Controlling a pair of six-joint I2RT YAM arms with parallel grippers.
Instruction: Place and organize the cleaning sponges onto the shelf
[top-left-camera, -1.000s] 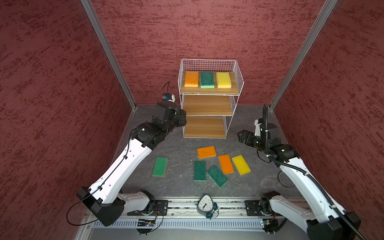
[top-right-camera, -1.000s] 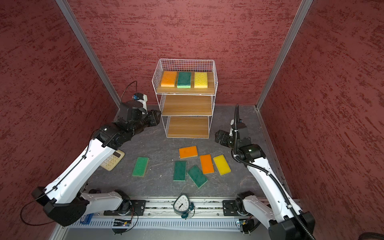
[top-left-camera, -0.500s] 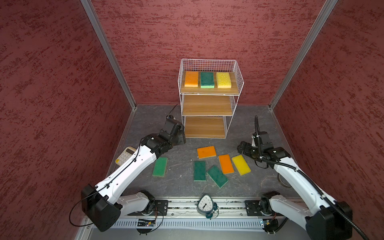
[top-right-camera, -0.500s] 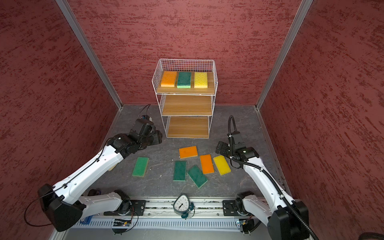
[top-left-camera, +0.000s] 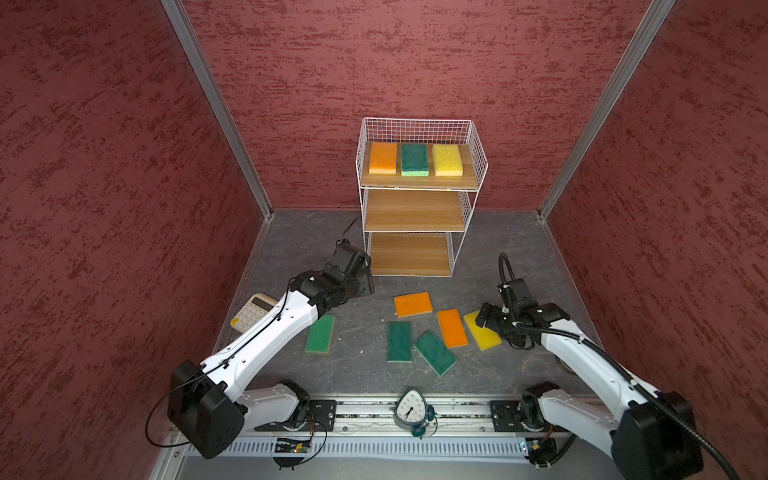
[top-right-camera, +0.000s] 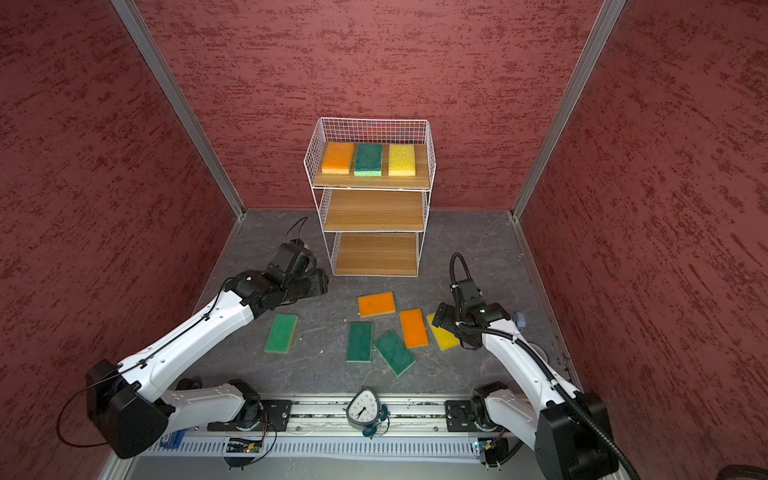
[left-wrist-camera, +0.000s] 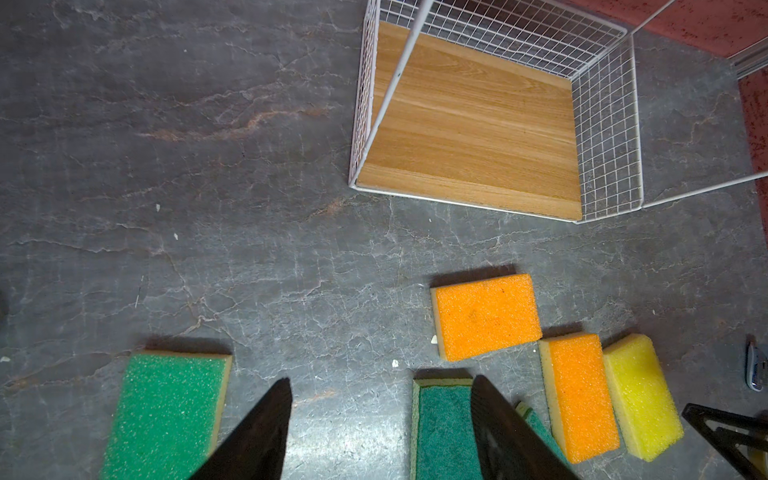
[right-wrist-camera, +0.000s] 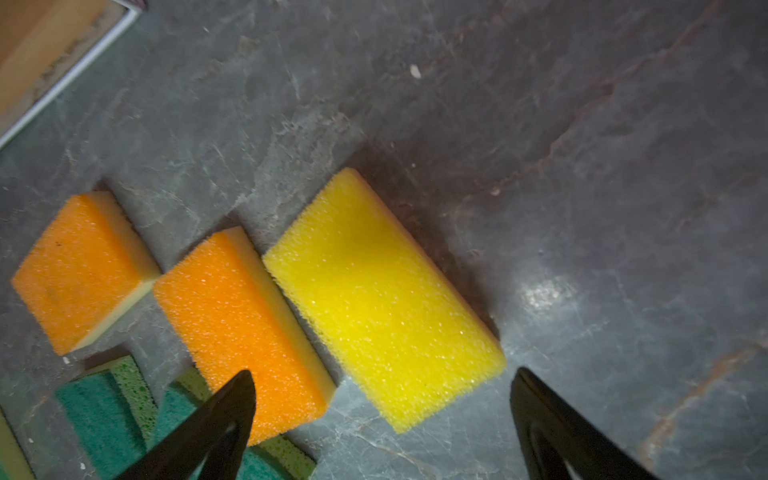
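Dark grey, stone-patterned table (top-left-camera: 365, 374), seen from above. The right fingers (right-wrist-camera: 552, 436) stand wide apart and grip nothing. Between and below their tips lies one end of a flat rectangular yellow foam sponge (right-wrist-camera: 382, 291); whether they touch it cannot be told. One tip hangs over a flat rectangular orange foam sponge (right-wrist-camera: 245, 316), which lies long side to long side just beside the yellow one. Both rest toward the table's right edge.

The left fingers (left-wrist-camera: 262, 440) are parted, with bare table between the tips, and grip nothing. One finger overlaps a dark green rectangular sponge with a light-green edge (left-wrist-camera: 442, 432). A brighter green rectangular sponge (left-wrist-camera: 166, 415) lies apart, outside the opposite finger, nearer the table's left edge. A tilted dark green sponge (top-left-camera: 434, 353) lies just beside the first, toward the near edge. A second orange sponge (top-left-camera: 412, 304) lies crosswise, farthest from the near edge.

A white wire-grid shelf with three light wooden boards (top-left-camera: 413, 210) stands at the middle of the table's far edge. Its top board carries three sponges in a row: an orange shelved sponge (top-left-camera: 383, 158), a dark green shelved sponge (top-left-camera: 414, 160) and a yellow shelved sponge (top-left-camera: 447, 160). A cream calculator (top-left-camera: 251, 316) lies at the left edge.
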